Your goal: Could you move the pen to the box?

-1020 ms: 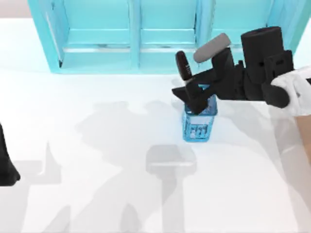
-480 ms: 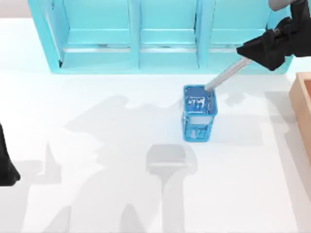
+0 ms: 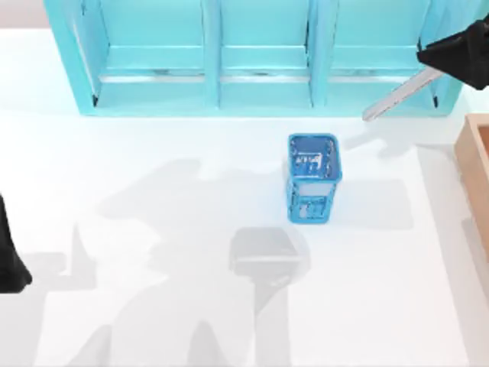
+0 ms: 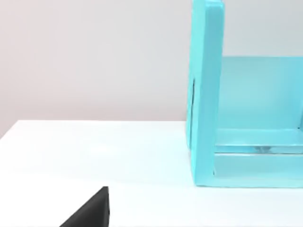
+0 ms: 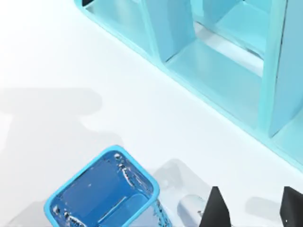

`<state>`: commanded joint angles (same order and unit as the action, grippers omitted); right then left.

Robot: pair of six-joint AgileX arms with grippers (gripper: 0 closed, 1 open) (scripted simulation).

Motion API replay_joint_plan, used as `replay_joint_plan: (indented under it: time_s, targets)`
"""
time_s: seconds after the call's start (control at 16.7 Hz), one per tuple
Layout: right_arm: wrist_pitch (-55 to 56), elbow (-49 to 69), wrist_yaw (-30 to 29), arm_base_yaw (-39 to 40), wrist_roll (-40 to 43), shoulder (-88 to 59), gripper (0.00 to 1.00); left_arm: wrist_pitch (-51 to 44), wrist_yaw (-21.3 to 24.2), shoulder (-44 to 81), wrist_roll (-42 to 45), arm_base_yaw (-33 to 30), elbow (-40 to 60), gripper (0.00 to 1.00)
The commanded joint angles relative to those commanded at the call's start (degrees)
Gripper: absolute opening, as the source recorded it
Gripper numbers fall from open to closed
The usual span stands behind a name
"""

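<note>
My right gripper [image 3: 429,61] hangs at the far right, in front of the shelf unit, shut on the pen [image 3: 393,95]. The pen's silver-grey barrel slants down and to the left from the fingers, and its capped end is hidden in the grip. The pen is in the air, clear of the blue mesh cup [image 3: 312,177]. The tan box [image 3: 475,172] shows its thick wall at the right edge, just below the gripper. In the right wrist view, two black fingertips [image 5: 215,210] stand above the table with the cup [image 5: 104,196] beside them. My left arm [image 3: 9,260] is parked at the left edge.
A big turquoise shelf unit [image 3: 252,53] runs along the back of the table, and its side wall [image 4: 206,94] shows in the left wrist view. The blue cup stands right of the middle. White tabletop stretches in front and to the left.
My right gripper has drawn the pen up out of the blue cup and carried it right and back, towards the box. The left arm has not moved.
</note>
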<state>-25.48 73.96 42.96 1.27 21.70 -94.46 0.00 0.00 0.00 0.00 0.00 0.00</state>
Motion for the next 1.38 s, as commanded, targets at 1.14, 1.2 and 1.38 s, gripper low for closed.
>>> replay_joint_plan:
  time_s: [1.14, 1.2, 1.38]
  targets:
    - [-43.75, 10.7, -31.92, -16.58, 5.85, 14.45, 0.0, 0.0, 0.0, 0.0, 0.0, 0.0, 0.0, 1.0]
    - [-43.75, 10.7, -31.92, -16.58, 5.85, 14.45, 0.0, 0.0, 0.0, 0.0, 0.0, 0.0, 0.0, 1.0]
    - [-43.46, 10.32, -31.86, -16.22, 5.76, 14.24, 0.0, 0.0, 0.0, 0.0, 0.0, 0.0, 0.0, 1.0]
